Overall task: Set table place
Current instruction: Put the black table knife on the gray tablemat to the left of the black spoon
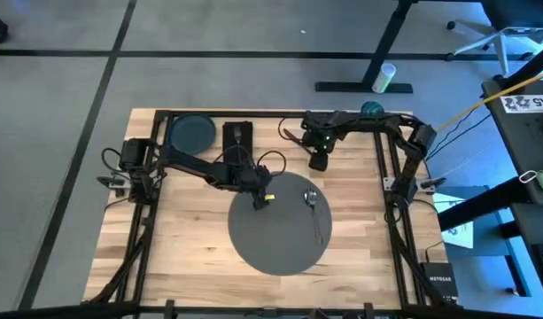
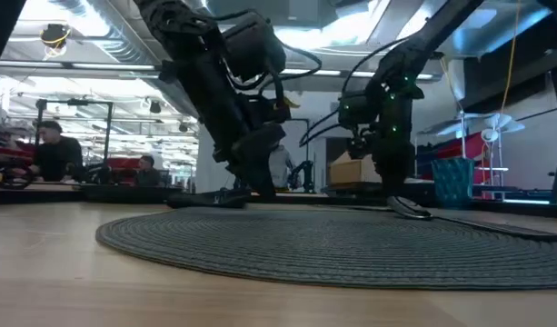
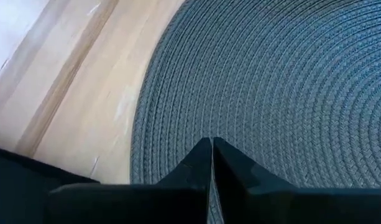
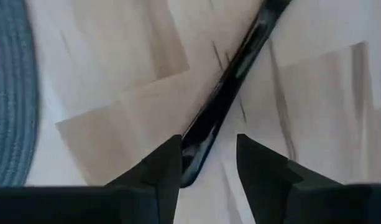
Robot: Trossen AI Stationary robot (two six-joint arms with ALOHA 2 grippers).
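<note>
The rectangular table of pale butcher-block planks, edged with thin black metal rails, carries everything. At its centre lies the large flat round dark-grey placemat, woven in tight concentric cords that show as fine ribbed rings in the left wrist view; seen level from the low view it is a thin ridged disc. On the mat, toward 3 o'clock, rests a shiny metal spoon, bowl toward 12 and handle running to 6.

At the table's 11 o'clock corner sits a smaller round dark blue-grey plate, nothing visible on it. Just beside it toward 3 o'clock lies a black rectangular napkin.

The left gripper hovers low over the mat's 10 o'clock edge, its dark fingers pressed together — nothing is between them. The right gripper is at 12 o'clock, off the mat above bare wood, fingers spread apart — a slim, glossy black utensil handle lies on the planks between and beyond them, not gripped.
</note>
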